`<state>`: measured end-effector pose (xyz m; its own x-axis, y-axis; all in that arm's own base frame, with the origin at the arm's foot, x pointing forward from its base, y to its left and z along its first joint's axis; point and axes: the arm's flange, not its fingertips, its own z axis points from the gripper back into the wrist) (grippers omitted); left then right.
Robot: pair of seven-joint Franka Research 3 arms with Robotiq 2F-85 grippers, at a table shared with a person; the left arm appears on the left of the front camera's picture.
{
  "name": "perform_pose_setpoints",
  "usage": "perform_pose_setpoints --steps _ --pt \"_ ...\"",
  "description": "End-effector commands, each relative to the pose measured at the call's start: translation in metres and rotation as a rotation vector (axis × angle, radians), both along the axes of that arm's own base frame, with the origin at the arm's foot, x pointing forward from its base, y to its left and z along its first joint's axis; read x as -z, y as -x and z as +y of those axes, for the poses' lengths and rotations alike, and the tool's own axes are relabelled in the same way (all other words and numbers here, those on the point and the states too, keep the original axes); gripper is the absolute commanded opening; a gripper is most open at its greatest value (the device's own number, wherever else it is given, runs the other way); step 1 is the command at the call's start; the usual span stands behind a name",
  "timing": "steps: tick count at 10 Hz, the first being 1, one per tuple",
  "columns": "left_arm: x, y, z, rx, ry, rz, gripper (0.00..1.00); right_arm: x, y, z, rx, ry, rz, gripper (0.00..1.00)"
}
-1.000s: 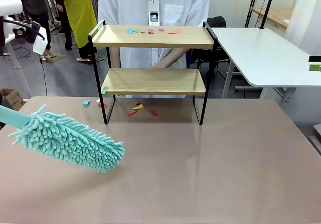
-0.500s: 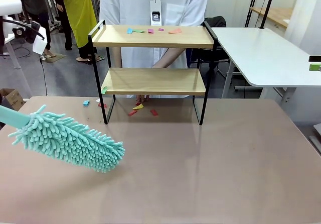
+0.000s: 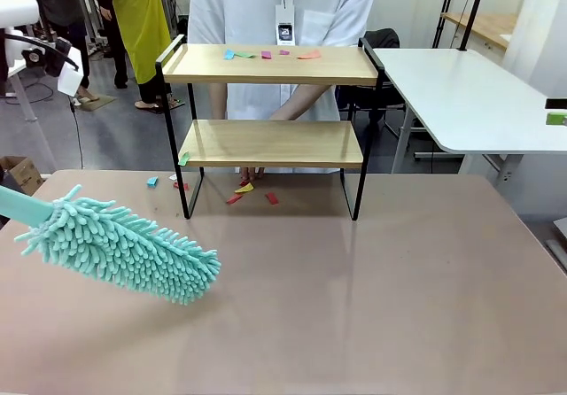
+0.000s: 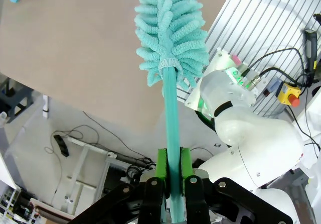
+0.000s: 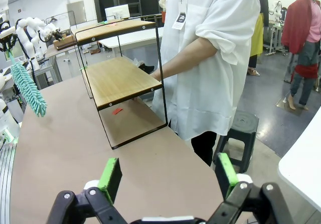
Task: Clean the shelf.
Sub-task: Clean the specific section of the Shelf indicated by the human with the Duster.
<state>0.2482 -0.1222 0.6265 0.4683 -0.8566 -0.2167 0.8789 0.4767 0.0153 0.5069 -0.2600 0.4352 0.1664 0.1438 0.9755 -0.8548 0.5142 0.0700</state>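
Currently my left pincer [image 4: 173,158] clamps a fluffy teal microfibre duster [image 3: 124,249]; right pincer [image 5: 168,174] gapes. Recommend level strokes, sweeping coloured paper scraps [image 3: 266,55] off the two-tier wooden black-framed shelf [image 3: 283,143].

No text, brand, number or sign can be read. The badge [image 3: 284,30] hanging on the chest of the person [image 3: 257,5] at the far side of the worktop [image 3: 354,306] carries a dark square and some print, all too small to make out. The right wrist view gives it no more clearly.
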Motion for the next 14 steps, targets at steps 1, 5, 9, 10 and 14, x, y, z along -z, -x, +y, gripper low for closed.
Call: perform_pose_setpoints --steps 1,5,9,10,14 --pt "0.003 0.002 0.000 -0.010 0.022 -0.004 0.13 -0.002 0.000 0.001 -0.002 0.003 -0.004 1.00" --pt "0.003 0.002 0.000 -0.010 0.022 -0.004 0.13 -0.002 0.000 0.001 -0.002 0.003 -0.004 1.00" --pt "0.019 -0.005 -0.013 0.007 0.291 0.094 0.13 -0.002 0.000 0.001 -0.002 0.003 -0.004 1.00" --pt "0.029 -0.007 -0.024 -0.013 0.350 0.105 0.13 -0.002 0.000 0.001 -0.002 0.003 -0.004 1.00" --pt "0.067 0.006 -0.094 -0.223 0.520 0.035 0.13 -0.002 0.000 0.001 -0.002 0.003 -0.004 1.00"
